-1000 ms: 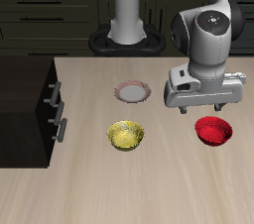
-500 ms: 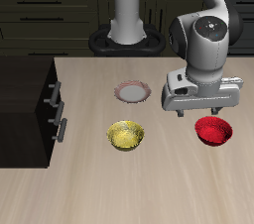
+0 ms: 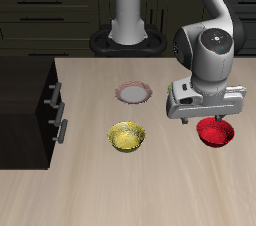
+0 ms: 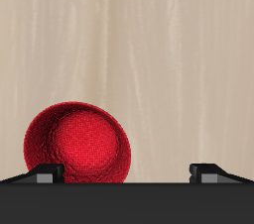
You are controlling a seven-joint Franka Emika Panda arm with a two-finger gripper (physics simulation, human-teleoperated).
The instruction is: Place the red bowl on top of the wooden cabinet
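The gripper body hides the red bowl's [image 3: 216,132] back rim from the exterior view. The wooden cabinet [image 3: 25,110] is cut off by the frame edge.

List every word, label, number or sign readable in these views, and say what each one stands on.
None: no text, label, number or sign is readable in either view.
Red bowl: plain.
Yellow bowl: plain.
Cabinet: plain, only bar handles.
Plate: no lettering.
Tool and arm housing: no readable marking.
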